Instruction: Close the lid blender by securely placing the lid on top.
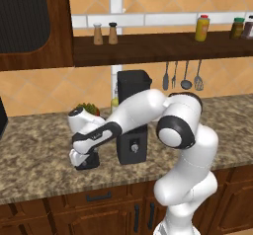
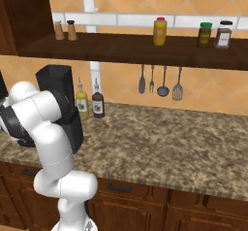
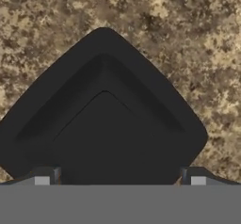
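Observation:
The black squarish lid (image 3: 103, 124) lies flat on the speckled counter, one corner pointing away from the hand. My gripper (image 3: 120, 180) hangs just above its near side, open, with one fingertip showing at each side of the lid's near part. From the left base view the gripper (image 1: 85, 164) is down at the counter over the lid (image 1: 93, 162), just left of the blender (image 1: 132, 115). The blender's dark jar (image 2: 57, 85) stands upright with its mouth uncovered, partly behind my arm.
A green plant (image 1: 88, 109) stands behind the hand. A yellowish bottle (image 2: 81, 104) and a dark bottle (image 2: 98, 104) stand right of the blender. Utensils (image 2: 160, 82) hang under the wooden shelf (image 2: 145, 50). The counter's front edge (image 1: 59, 192) is close below the lid.

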